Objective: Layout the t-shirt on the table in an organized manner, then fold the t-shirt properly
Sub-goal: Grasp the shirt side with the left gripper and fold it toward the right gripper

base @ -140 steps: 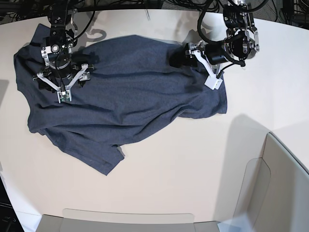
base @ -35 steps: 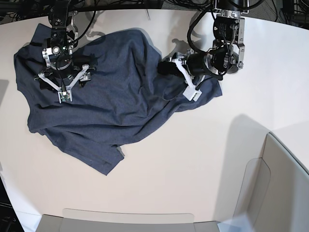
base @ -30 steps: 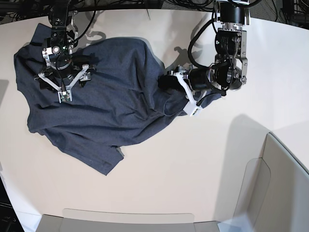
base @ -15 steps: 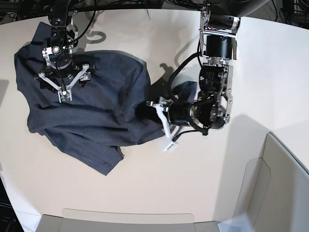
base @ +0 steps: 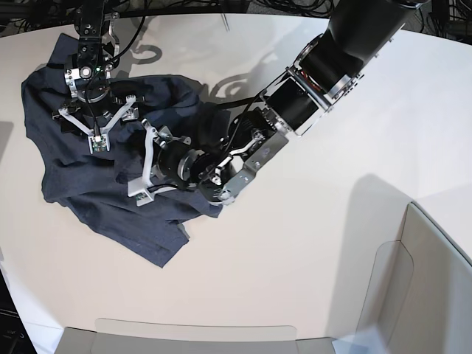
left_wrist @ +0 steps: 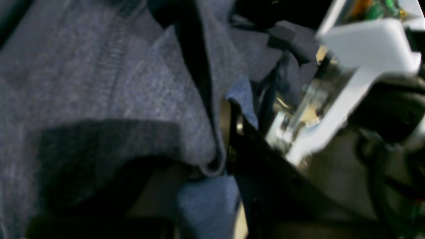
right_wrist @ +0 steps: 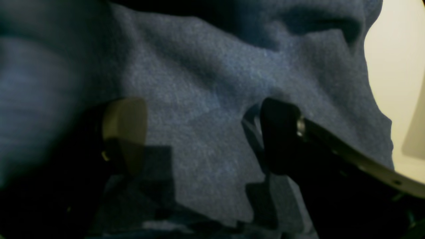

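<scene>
t-shirt (base: 81,184) fold pinched in left gripper (base: 147,166), under spread right gripper (base: 94,122).

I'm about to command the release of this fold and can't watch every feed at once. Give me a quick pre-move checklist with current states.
1. left gripper pinching the t-shirt: ok, a folded hem sits between its fingers in the left wrist view.
2. right gripper open: ok, both fingers apart, held above the cloth.
3. Carried edge laid flat: not ok, cloth is bunched under the left arm.
4. Shirt fully on the table: ok in the base view.
5. Lettering side up or down: cannot tell, no print visible.
6. The two grippers clear of each other: cannot tell, they look close in the base view.
</scene>
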`<state>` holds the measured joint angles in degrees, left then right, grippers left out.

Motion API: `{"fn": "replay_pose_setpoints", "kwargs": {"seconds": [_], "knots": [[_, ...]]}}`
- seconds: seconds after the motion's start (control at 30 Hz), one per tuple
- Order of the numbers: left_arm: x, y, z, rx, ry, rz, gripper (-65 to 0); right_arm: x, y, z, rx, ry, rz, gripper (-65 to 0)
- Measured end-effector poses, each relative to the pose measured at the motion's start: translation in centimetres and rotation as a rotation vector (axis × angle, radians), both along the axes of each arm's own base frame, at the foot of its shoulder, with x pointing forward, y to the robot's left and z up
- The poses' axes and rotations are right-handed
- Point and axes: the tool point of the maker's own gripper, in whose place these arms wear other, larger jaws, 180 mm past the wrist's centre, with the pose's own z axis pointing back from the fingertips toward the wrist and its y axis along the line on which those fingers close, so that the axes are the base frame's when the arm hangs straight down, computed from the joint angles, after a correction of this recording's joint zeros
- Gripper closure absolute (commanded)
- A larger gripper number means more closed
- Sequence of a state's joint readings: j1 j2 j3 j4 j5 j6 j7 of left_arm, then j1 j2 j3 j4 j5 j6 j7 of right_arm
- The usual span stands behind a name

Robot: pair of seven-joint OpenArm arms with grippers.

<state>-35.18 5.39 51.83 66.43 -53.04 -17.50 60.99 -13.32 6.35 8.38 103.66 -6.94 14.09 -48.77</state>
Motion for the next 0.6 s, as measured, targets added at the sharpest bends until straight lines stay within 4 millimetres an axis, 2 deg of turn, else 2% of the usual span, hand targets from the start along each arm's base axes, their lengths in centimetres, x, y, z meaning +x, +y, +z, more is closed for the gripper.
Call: {"fn": "replay_pose_setpoints", "kwargs": {"seconds": [0.13,0.33,0.43,0.5,0.6], "knots": [[-0.8,-1.9,-0.1,0.017,-0.073,-0.074,-4.2,0.0,0.0,0.0,0.0,0.001,0.0,-52.0],[-0.8,-1.7,0.0,-0.009,-0.085,-0.053,-25.1,-0.1,0.0,0.0,-0.001,0.002,0.001,-52.0],[-0.6,0.1,1.2,-0.09,-0.071,0.008,-27.5,-0.1,0.0,0.0,-0.002,0.002,0.001,-52.0],[-0.3,2.1,1.7,-0.107,-0.052,0.045,-27.6,-0.1,0.0,-0.1,0.0,0.003,0.0,-52.0],[2.3,6.4,3.9,-0.148,-0.076,0.178,-27.6,-0.1,0.0,0.0,0.001,0.002,0.001,-52.0]]}}
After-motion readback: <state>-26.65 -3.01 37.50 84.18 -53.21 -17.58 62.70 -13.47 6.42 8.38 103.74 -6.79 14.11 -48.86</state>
